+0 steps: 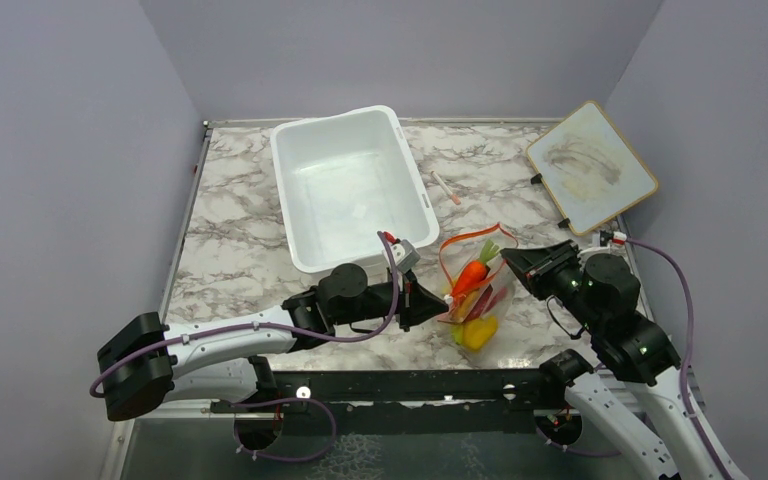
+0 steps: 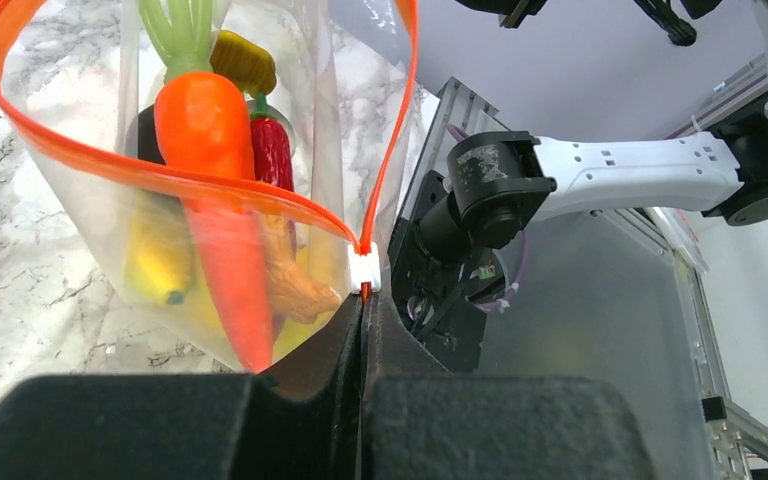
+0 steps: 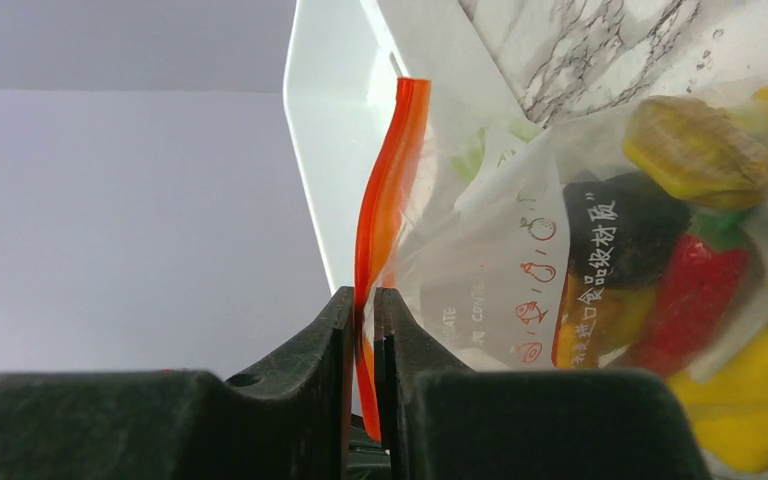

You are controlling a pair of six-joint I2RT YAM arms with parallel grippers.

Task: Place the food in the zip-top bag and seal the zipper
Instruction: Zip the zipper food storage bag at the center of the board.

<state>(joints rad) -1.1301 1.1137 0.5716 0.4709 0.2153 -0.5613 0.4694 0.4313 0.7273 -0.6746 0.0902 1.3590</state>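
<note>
The zip-top bag (image 1: 487,305) stands between my two grippers, its mouth gaping in a loop. Inside lies the food: an orange carrot (image 2: 210,140), a red chili (image 2: 272,155), a yellow banana (image 2: 158,262), a dark brown fruit (image 3: 625,225) and a yellow pepper (image 3: 750,395). My left gripper (image 2: 364,300) is shut on the zipper (image 2: 210,182) at its end, just below the white slider (image 2: 363,267). From the other side, my right gripper (image 3: 363,295) is letting go of the opposite end of the zipper (image 3: 385,170) between jaws that stand only a sliver apart.
A white tub (image 1: 290,190) sits behind the bag. At the back right a wood-framed whiteboard (image 1: 590,165) leans by the wall, and a small pen-like stick (image 1: 446,187) lies beside the tub. The table's near edge rail (image 1: 410,385) runs just below the bag.
</note>
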